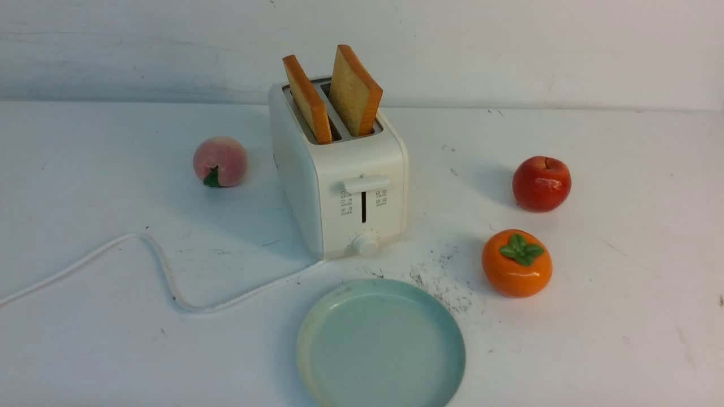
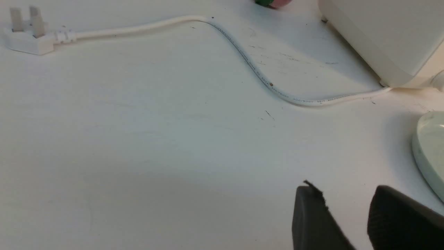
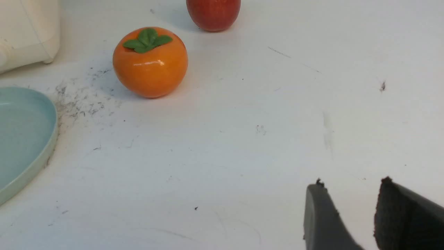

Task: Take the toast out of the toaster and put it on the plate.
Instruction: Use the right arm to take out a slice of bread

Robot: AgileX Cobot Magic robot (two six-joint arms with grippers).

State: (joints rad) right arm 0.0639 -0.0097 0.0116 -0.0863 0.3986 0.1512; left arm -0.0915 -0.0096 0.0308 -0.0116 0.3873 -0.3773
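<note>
At 12 o'clock from the plate, two toast slices stand in the toaster — nothing is lifted yet, my left claw and right claw are both apart and empty, so next, I think, one must rise and pinch a slice.

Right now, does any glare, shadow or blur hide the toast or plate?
Front view: even light, toast sharp, the toaster casts a soft shadow to its left, plate glare-free but cropped at the frame's bottom. Left wrist view: left gripper dark and soft-edged. Right wrist view: small highlight on the persimmon, right gripper blurred.
</note>
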